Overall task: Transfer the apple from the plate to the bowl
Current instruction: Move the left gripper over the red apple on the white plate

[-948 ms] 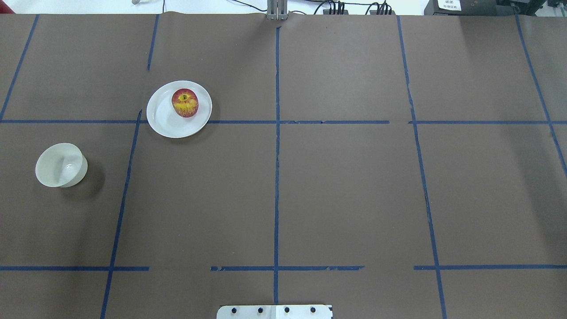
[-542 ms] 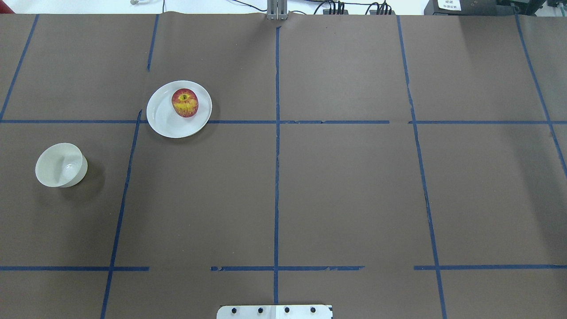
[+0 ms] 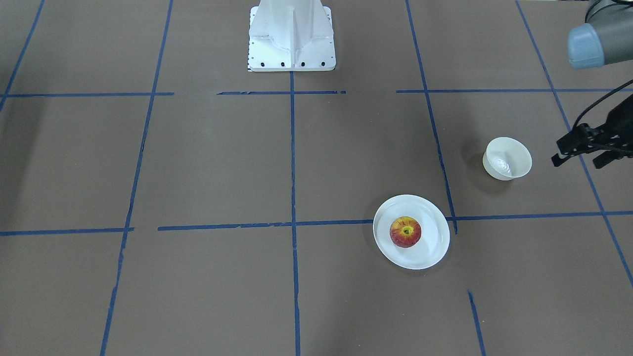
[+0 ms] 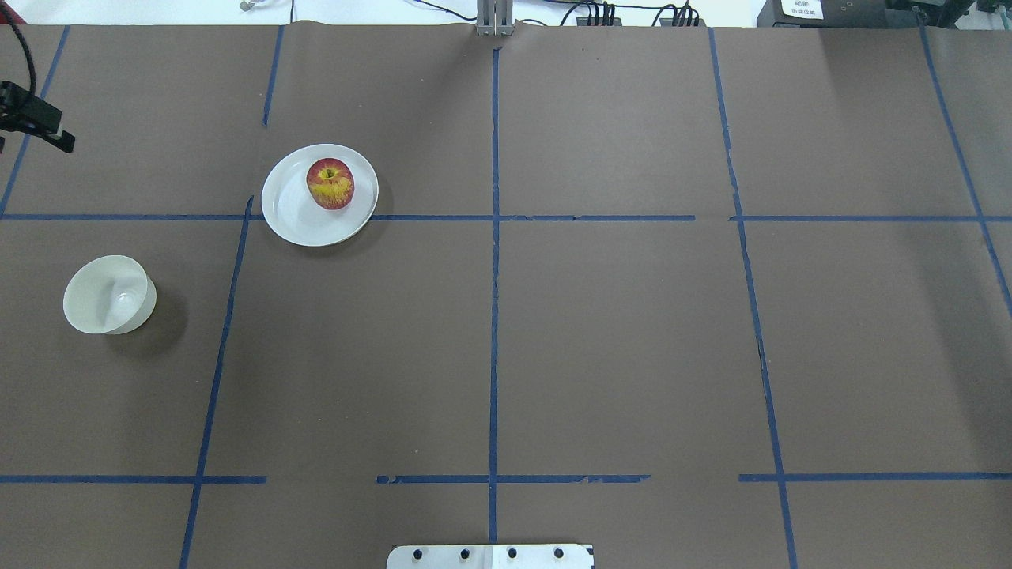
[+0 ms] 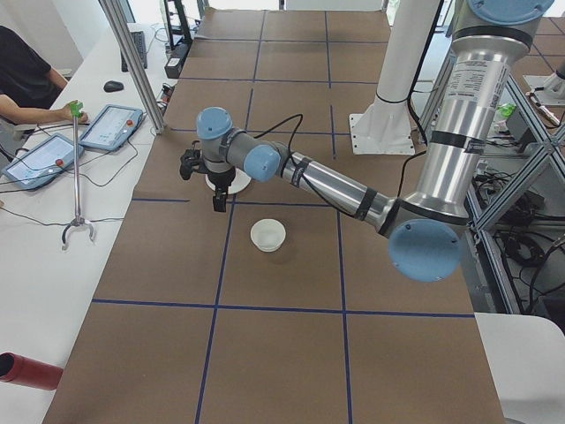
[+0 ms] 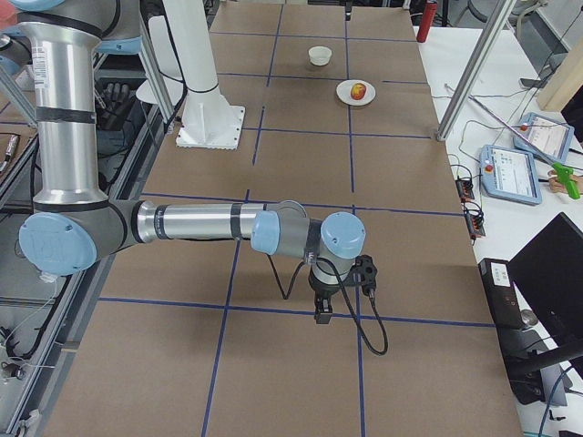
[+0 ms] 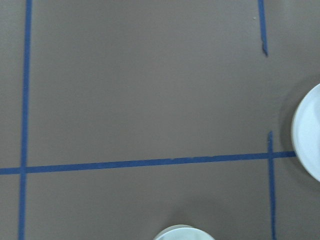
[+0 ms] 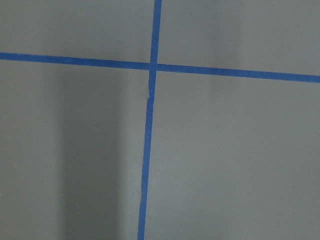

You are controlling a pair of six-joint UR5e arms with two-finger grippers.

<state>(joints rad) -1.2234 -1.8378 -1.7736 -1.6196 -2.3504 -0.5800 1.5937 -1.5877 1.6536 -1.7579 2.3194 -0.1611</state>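
The red apple [image 4: 330, 183] with its yellow-green top sits on the flat white plate [image 4: 296, 217], left of the table's middle; both also show in the front view, apple [image 3: 405, 231] on plate [image 3: 430, 247]. The small cream bowl [image 4: 107, 294] stands empty, nearer the robot and further left, and also shows in the front view [image 3: 507, 158]. My left gripper [image 3: 577, 162] hangs open and empty above the table beside the bowl, at the left edge of the overhead view [image 4: 33, 136]. My right gripper [image 6: 323, 308] shows only in the exterior right view, far from the dishes; it is empty, but I cannot tell whether it is open.
The robot's white base [image 3: 292, 34] stands at the near edge. Blue tape lines [image 4: 494, 261] grid the brown table. In the exterior left view, tablets [image 5: 110, 126] and a person [image 5: 22, 75] are at a side bench, and a red cylinder [image 5: 26, 371] lies there.
My left gripper has come into the overhead view at its left edge. The apple, plate and bowl have not moved.
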